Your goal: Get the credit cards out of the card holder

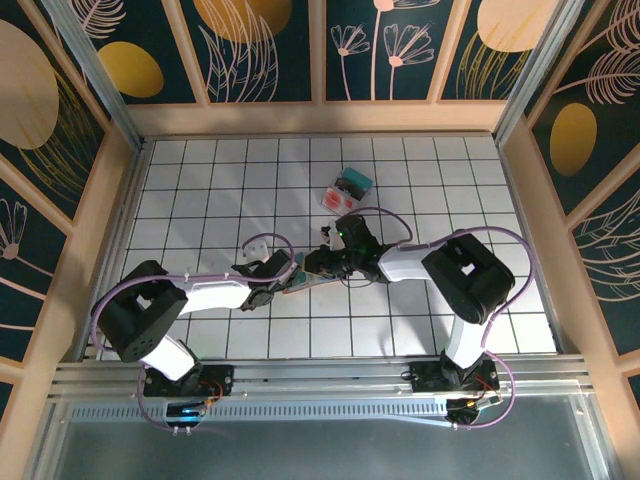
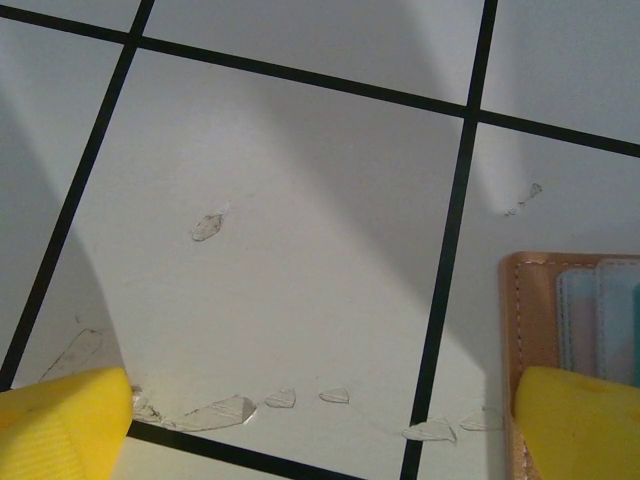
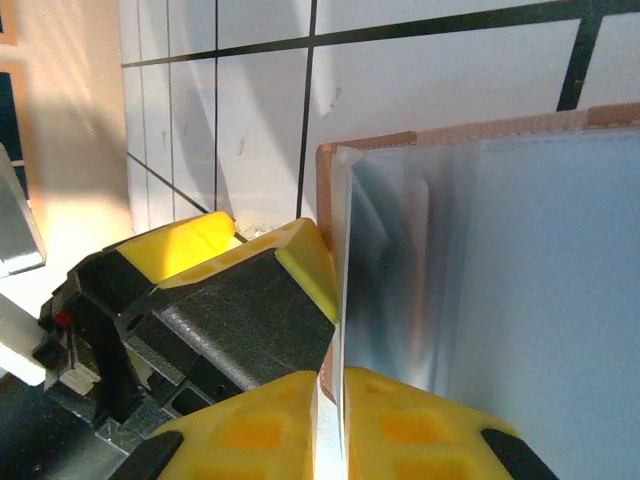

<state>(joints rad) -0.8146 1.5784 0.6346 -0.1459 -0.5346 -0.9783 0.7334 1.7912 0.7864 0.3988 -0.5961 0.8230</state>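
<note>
A small tan leather card holder (image 1: 304, 279) lies open at the middle of the white tiled bench (image 1: 200, 180), between two robot arms. The right hand (image 3: 335, 425) is pinched almost closed on a thin blue-grey inner leaf; card or pocket flap, unclear. The left hand (image 2: 322, 425) gapes wide, holding nothing, one finger at the holder's edge. The holder looks light, floppy and apt to slide: pin the leather edge and draw cards by their exposed ends.

A robot test cell in a lab: a white table (image 1: 200, 180) ruled in a black grid, boxed in by wood-framed panels (image 1: 265, 50) of dark floral print, with the left arm (image 1: 215, 295) and right arm (image 1: 470, 270) mounted on aluminium rails (image 1: 330, 385) along the near edge.
</note>
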